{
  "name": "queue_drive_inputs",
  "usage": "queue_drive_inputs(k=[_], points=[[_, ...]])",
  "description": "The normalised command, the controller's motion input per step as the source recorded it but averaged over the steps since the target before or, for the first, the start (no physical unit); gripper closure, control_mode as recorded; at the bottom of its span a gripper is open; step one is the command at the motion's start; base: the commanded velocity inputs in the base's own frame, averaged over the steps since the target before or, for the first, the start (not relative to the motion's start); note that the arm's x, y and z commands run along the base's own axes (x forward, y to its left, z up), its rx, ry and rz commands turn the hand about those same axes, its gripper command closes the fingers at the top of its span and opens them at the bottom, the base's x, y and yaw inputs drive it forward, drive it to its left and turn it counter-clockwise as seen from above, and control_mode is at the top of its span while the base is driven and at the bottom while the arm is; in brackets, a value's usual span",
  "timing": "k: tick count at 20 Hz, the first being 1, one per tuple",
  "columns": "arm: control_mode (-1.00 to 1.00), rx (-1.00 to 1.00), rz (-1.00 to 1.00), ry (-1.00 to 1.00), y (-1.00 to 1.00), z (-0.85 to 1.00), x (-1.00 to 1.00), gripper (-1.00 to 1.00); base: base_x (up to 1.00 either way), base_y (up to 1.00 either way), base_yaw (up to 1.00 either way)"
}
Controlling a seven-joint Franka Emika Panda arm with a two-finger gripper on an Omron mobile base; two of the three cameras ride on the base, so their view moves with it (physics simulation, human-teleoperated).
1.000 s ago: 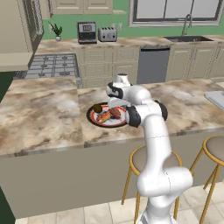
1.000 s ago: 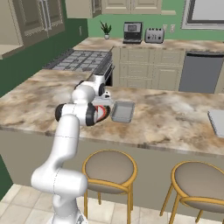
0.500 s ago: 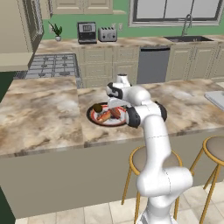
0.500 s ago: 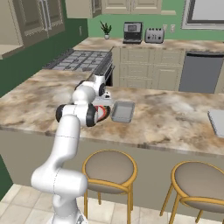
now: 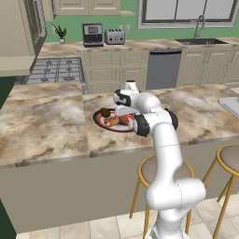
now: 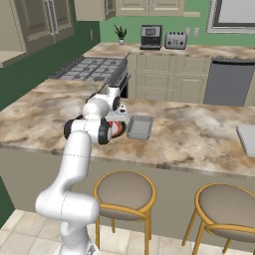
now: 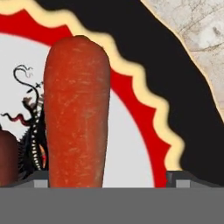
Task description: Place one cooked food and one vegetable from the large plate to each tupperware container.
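In the hand view an orange carrot [image 7: 76, 113] lies lengthwise on the large plate [image 7: 144, 57], which has a black rim, a red ring and a white centre. My gripper [image 7: 109, 179] is open, with one tip on each side of the carrot's near end and a gap left on the right. A dark reddish food [image 7: 6, 157] shows at the left edge. From the left base camera, my hand [image 5: 123, 100] hangs low over the plate [image 5: 95, 120], which holds several foods. One tupperware container [image 6: 139, 127] sits just right of the plate [image 6: 117, 129]. The other container [image 6: 247, 139] is far right.
The plate rests on a marble island counter [image 5: 42, 126] with two round stools [image 6: 124, 191] along its front. Behind are a stove [image 5: 56, 70], a coffee machine [image 5: 92, 35], a toaster [image 5: 114, 36] and a sink [image 5: 200, 41].
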Motion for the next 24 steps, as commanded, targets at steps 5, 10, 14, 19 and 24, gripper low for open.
queue_drive_inputs(k=[5, 10, 14, 19, 24], points=[[-1.0, 0.0, 0.0, 0.0, 0.04, -0.04, 0.0, 1.0, 0.0, 0.0, 0.0], [-1.0, 0.0, 0.0, 0.0, 0.0, 0.01, -0.02, 1.0, 0.0, 0.0, 0.0], [-1.0, 0.0, -0.1, 0.0, -0.08, 0.28, -0.06, 1.0, 0.0, 0.0, 0.0], [-1.0, 0.0, -0.18, -0.08, -0.3, 0.43, -0.41, 1.0, 0.0, 0.0, 0.0], [-1.0, 0.0, -0.23, -0.19, -0.59, 0.51, -0.88, 1.0, 0.0, 0.0, 0.0]])
